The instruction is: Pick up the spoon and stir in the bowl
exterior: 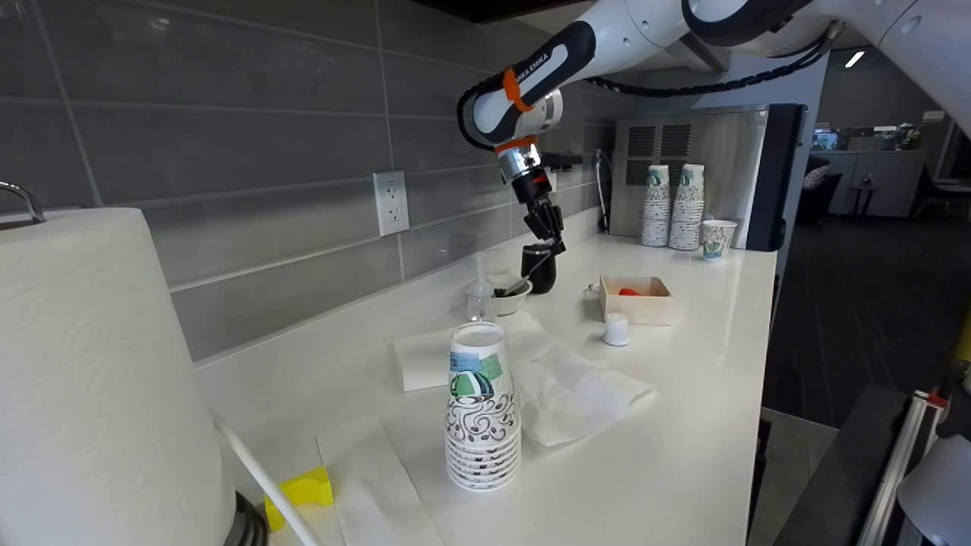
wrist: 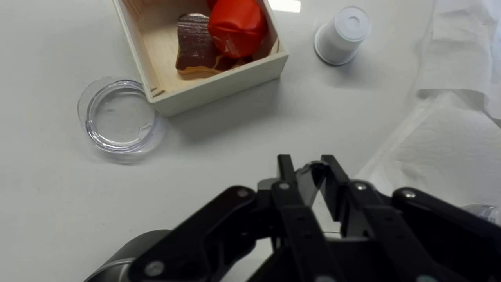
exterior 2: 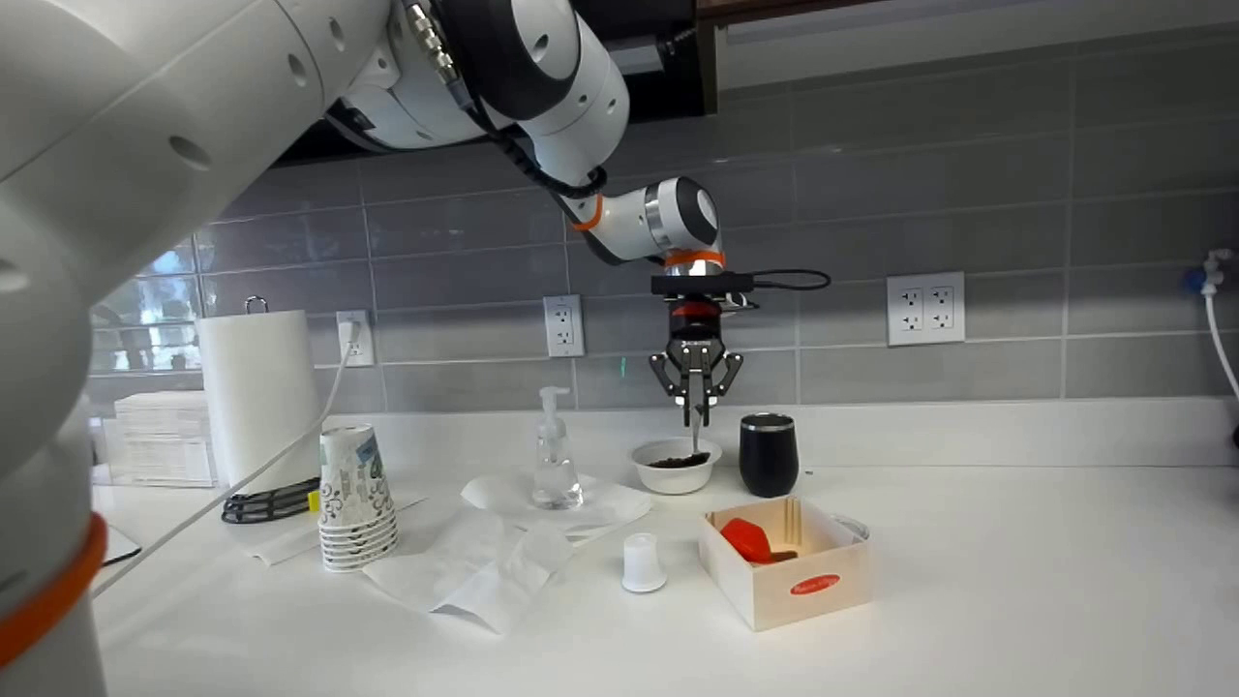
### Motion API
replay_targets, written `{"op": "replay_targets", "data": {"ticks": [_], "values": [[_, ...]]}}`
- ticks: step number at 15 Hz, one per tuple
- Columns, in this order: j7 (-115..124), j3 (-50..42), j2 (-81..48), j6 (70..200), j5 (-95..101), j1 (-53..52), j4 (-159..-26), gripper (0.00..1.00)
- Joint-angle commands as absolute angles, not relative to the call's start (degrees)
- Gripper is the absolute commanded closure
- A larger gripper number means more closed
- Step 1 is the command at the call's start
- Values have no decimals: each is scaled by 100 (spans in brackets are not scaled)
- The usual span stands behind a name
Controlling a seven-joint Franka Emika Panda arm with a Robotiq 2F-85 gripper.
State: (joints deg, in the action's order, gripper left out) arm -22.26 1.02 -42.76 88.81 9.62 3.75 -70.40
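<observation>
The small white bowl point(exterior 2: 680, 478) stands near the wall and holds dark contents. It also shows in an exterior view point(exterior: 510, 306). The metal spoon point(exterior 2: 696, 438) stands steeply with its lower end in the bowl; in an exterior view the spoon point(exterior: 518, 287) leans up to the gripper. My gripper point(exterior 2: 696, 416) is above the bowl, pointing down, shut on the spoon's handle. In the wrist view the handle point(wrist: 306, 185) spans the gap between the fingertips point(wrist: 306, 159). The gripper hides nearly all of the bowl there.
A black mug point(exterior 2: 769, 457) stands close beside the bowl. A wooden box point(exterior 2: 808, 586) with a red item, a white capsule point(exterior 2: 641, 563) and a clear lid point(wrist: 121, 117) are in front. A soap bottle point(exterior 2: 556, 465), paper towels point(exterior 2: 484, 571) and stacked cups point(exterior 2: 356, 503) stand to the side.
</observation>
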Motion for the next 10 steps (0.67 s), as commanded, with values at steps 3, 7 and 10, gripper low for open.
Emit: {"op": "replay_targets", "data": {"ticks": [3, 7, 10], "values": [[-2344, 155, -4108, 9353, 856, 495, -7305, 94], [-2643, 191, -3947, 10091, 767, 735, -7834, 94], [-3033, 233, -3760, 10579, 667, 953, -8349, 94]]}}
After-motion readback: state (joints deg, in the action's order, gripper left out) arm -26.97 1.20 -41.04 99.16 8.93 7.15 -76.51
